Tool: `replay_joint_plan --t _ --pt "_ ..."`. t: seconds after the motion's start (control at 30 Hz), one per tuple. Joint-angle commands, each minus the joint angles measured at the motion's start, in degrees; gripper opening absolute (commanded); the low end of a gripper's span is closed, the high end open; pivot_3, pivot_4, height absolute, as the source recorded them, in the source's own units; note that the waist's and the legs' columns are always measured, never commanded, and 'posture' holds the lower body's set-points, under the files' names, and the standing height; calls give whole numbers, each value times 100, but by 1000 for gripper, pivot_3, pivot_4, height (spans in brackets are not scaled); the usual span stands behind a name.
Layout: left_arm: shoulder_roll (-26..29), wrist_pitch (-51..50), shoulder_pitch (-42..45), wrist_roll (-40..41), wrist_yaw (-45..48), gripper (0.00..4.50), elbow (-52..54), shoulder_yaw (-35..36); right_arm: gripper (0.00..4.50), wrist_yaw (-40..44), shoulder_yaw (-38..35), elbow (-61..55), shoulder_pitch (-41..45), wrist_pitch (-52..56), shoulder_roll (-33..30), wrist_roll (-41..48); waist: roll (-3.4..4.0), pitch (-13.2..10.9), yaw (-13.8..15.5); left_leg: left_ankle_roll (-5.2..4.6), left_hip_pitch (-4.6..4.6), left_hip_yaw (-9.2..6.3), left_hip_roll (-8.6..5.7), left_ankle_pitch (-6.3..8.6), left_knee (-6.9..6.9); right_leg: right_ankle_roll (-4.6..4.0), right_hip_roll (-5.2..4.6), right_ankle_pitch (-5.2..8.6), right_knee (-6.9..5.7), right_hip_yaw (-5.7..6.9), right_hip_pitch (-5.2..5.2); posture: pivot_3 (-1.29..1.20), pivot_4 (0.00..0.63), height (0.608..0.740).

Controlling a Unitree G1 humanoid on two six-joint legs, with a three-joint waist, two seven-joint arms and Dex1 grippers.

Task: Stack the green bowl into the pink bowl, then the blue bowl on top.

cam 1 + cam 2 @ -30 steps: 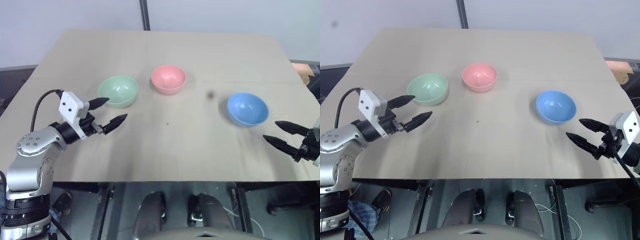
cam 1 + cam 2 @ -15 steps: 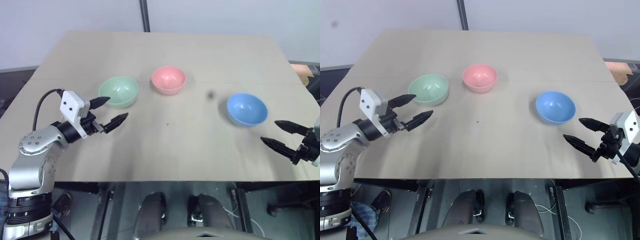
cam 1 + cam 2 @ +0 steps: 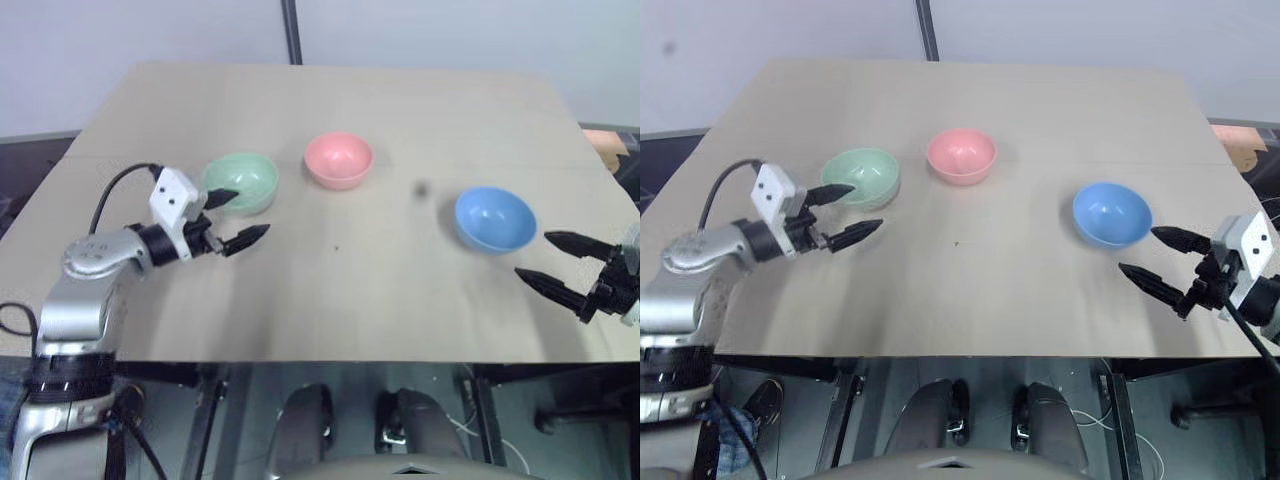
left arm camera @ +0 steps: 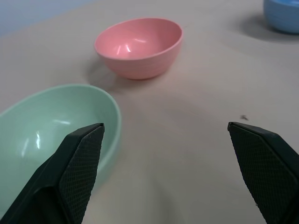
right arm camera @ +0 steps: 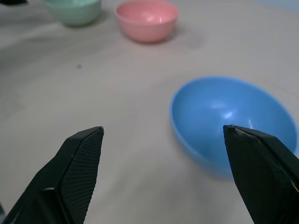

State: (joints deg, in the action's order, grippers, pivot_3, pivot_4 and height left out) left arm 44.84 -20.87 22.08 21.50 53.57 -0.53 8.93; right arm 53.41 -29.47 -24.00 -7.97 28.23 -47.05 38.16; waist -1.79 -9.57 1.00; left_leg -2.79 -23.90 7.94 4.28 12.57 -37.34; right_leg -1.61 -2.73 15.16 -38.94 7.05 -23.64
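Tan tabletop [image 3: 330, 300] carries three separate upright bowls. Green bowl [image 3: 241, 182] sits left, pink bowl [image 3: 338, 159] just beside it, blue bowl [image 3: 494, 218] well right. Left gripper [image 3: 232, 217] is spread wide and empty, one finger over the green rim. Right gripper [image 3: 560, 262], also wide and empty, hovers near the blue bowl.

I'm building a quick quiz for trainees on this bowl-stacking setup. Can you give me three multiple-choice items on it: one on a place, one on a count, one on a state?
1. Which bowl stands between the other two on the table?
A. green bowl
B. pink bowl
C. blue bowl

2. How many bowls are on the table?
A. two
B. three
C. four

3. How is the left hand?
A. open, at the green bowl's rim
B. shut on the pink bowl
C. lifting the blue bowl

Answers:
1. B: the pink bowl sits between the green bowl and the blue bowl.
2. B: three single bowls stand on the table, none stacked.
3. A: the left hand is open, with one finger over the green bowl's rim.
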Motion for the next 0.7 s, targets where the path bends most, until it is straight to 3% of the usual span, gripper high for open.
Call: replay_joint_plan --t 0.03,0.37,0.7 --pt "-100 297 868 -301 216 4500 -761 -404 4436 3 47 -424 144 -124 -28 109 0 0 13 0 -1 -1 -1 0 0 0 1 0 0 2 0 0 150 740" --pt "-847 1788 2819 -1284 875 4500 -3185 -1409 4436 -571 584 -942 480 115 89 73 -5 -2 -10 20 -3 3 -4 -12 -1 0 4 0 2 -2 0 0 150 740" --pt "-1378 3575 4367 -2276 1291 4500 -5735 -1955 4436 -807 376 -1025 377 43 125 31 -7 -4 -20 19 -8 3 -7 -12 -6 0 5 0 3 0 -3 0 150 740"
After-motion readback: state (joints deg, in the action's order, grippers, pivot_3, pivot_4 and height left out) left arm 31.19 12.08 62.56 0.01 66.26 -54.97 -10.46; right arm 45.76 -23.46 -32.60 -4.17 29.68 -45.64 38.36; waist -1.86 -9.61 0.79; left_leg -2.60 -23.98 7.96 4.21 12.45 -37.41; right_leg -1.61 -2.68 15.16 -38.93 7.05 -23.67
